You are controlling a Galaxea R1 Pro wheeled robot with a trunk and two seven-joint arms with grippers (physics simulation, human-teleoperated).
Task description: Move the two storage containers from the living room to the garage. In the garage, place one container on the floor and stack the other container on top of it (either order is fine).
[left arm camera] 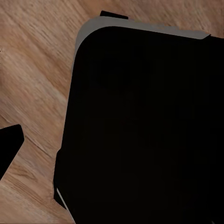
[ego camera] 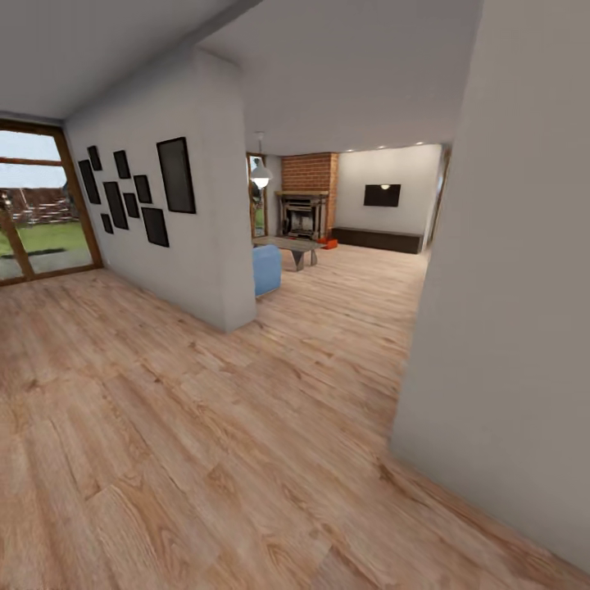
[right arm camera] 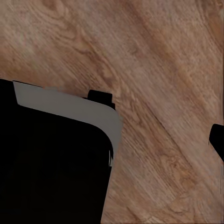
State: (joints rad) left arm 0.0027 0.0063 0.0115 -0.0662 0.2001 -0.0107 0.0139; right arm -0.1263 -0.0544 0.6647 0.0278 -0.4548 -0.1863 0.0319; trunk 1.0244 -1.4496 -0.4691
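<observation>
Two white walls frame a long stretch of light wood-plank floor in the head view, leading far back into the living room with its red-brick fireplace, black wall TV, long dark low bench, low table and blue seat. Beside the fireplace foot, near the bench's end, a small orange-red spot sits on the floor, likely a storage container, too small to confirm. Both wrist views look down past a dark robot body at the planks, and I cannot tell how either gripper's fingers stand.

Blue seat beside grey coffee table.
</observation>
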